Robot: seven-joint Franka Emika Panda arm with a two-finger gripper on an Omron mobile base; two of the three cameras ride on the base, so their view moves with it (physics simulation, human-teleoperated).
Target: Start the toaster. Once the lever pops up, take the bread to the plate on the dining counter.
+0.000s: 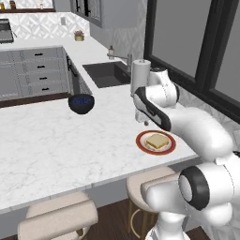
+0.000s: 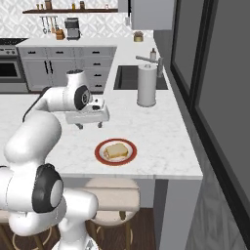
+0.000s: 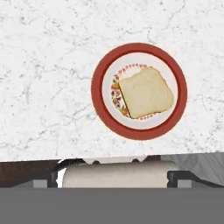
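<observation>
The bread (image 3: 146, 92) lies flat on the red-rimmed plate (image 3: 97, 92), a little right of its centre. The plate (image 1: 139, 140) rests on the white marble dining counter (image 1: 56, 140), near the front edge. My gripper (image 2: 90, 125) hovers above the counter just behind and left of the plate (image 2: 100, 152). It is open, points down, and holds nothing. The bread (image 2: 116, 151) stays clear of the fingers. From the left side the gripper (image 1: 145, 123) hangs just behind the far rim. The toaster is out of view.
A dark blue bowl (image 1: 81, 103) sits farther back on the counter. A paper towel roll (image 2: 147, 84) stands beside the sink (image 2: 132, 77). Stools (image 1: 61, 218) are tucked under the overhang; one stool (image 3: 116, 174) sits right below the plate. Dark windows line the right wall.
</observation>
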